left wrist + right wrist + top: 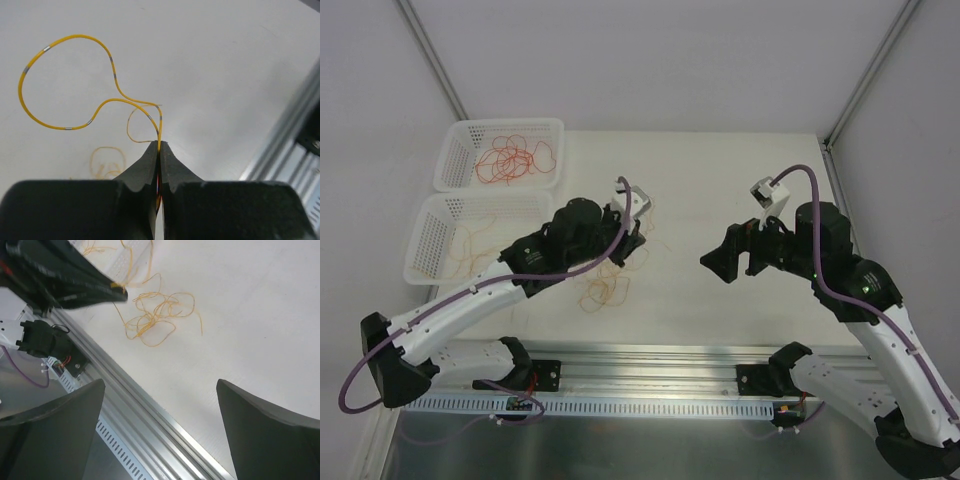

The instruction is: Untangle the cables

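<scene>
My left gripper [159, 146] is shut on a thin yellow cable with grey bands [65, 80], which loops out ahead of the fingertips above the table. In the top view this gripper [628, 255] hovers high above a loose tangle of yellow-orange cables [604, 290] on the white table. The tangle also shows in the right wrist view [155, 315], with a strand rising to the left gripper's fingertips [120, 290]. My right gripper [725, 262] is open and empty, held above the table to the right of the tangle; its jaws stand wide apart in the right wrist view [160, 385].
Two white baskets stand at the back left: the far one [460, 135] holds red-orange cables, the near one [420, 225] holds yellow ones. An aluminium rail [150, 420] runs along the table's near edge. White walls enclose the table.
</scene>
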